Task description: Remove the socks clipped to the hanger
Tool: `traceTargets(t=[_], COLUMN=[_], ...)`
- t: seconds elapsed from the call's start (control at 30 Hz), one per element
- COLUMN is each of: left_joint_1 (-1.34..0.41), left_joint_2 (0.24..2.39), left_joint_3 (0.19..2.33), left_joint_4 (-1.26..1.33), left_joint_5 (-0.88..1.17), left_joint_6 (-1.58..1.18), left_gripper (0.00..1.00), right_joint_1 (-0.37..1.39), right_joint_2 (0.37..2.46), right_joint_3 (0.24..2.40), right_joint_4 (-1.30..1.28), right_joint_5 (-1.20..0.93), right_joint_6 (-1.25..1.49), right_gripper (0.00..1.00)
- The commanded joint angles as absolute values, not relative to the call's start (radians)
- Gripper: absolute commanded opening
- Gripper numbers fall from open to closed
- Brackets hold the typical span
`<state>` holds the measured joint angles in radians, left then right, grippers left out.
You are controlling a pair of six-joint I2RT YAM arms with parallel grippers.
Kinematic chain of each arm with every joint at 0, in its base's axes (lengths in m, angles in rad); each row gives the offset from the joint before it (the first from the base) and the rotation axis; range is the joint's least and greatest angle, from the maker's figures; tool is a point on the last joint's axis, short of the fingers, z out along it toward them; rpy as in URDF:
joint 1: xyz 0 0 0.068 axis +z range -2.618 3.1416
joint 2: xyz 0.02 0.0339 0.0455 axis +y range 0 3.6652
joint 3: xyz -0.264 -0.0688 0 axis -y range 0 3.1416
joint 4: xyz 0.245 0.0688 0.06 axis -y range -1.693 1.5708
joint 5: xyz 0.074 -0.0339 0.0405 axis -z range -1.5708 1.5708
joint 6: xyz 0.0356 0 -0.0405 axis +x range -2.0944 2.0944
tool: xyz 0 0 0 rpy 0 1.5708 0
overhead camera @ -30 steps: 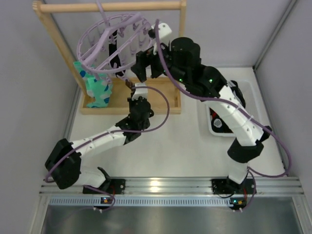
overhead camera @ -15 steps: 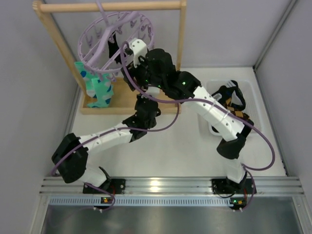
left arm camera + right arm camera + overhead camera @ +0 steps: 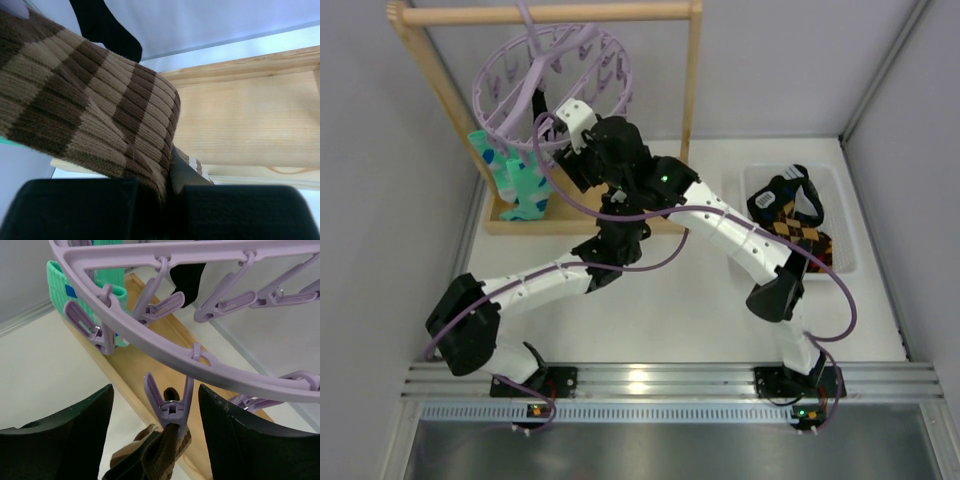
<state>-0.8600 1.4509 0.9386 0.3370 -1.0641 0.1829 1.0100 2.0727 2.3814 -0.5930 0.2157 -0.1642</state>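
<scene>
Far left of desk (image 3: 700,310): wooden rack (image 3: 560,13), with the lilac hanger (image 3: 225,372) hooked on its top bar. Both arms reach in under the hanger, the right arm crossing over the left in the top view.

Right gripper (image 3: 156,395): open. One finger stands on each side of a dangling clip (image 3: 170,407), with a clear gap on both sides, and it holds nothing. The clip hangs from the hanger's ring and bites the top edge of the striped sock (image 3: 85,115) (brown and tan, ribbed).

Left gripper (image 3: 167,192): closed tight on the lower part of the striped sock, the fabric pinched between its pads. The sock runs up and to the left from the grip. The rack's wooden base fills the background of that wrist view.

Other socks on the hanger:
- two teal socks (image 3: 520,185), clipped at the left side, hanging down to the rack's base
- black sock (image 3: 187,280), clipped farther in; only its tip shows from either wrist

Right of desk: white bin (image 3: 848,225) holding a heap of dark and patterned socks (image 3: 790,215), well apart from the rack.
</scene>
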Motion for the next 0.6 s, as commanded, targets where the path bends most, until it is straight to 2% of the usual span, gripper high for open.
traceTargets(t=[0.0, 0.1, 0.23, 0.27, 0.3, 0.4, 0.57], left_joint_1=[-0.868, -0.868, -0.87, -0.871, -0.871, -0.871, -0.871], left_joint_2=[1.404, 1.394, 1.381, 1.376, 1.367, 1.356, 1.345], left_joint_3=[0.934, 0.925, 0.914, 0.911, 0.904, 0.896, 0.877], left_joint_4=[0.362, 0.362, 0.362, 0.362, 0.362, 0.362, 0.36], left_joint_5=[-1.071, -1.066, -1.077, -1.075, -1.075, -1.075, -1.074], left_joint_6=[0.189, 0.187, 0.19, 0.19, 0.19, 0.19, 0.166], left_gripper=[0.0, 0.0, 0.0, 0.0, 0.0, 0.0, 0.0], right_joint_1=[1.023, 1.023, 1.025, 1.025, 1.025, 1.026, 1.034], right_joint_2=[2.049, 2.042, 2.06, 2.063, 2.069, 2.069, 2.051], right_joint_3=[2.376, 2.364, 2.367, 2.367, 2.367, 2.364, 2.358], right_joint_4=[-0.462, -0.425, -0.393, -0.388, -0.385, -0.374, -0.365], right_joint_5=[0.267, 0.261, 0.239, 0.235, 0.235, 0.235, 0.227], right_joint_6=[-0.198, -0.199, -0.198, -0.198, -0.198, -0.196, -0.19], right_gripper=[0.64, 0.56, 0.51, 0.48, 0.39, 0.21, 0.14])
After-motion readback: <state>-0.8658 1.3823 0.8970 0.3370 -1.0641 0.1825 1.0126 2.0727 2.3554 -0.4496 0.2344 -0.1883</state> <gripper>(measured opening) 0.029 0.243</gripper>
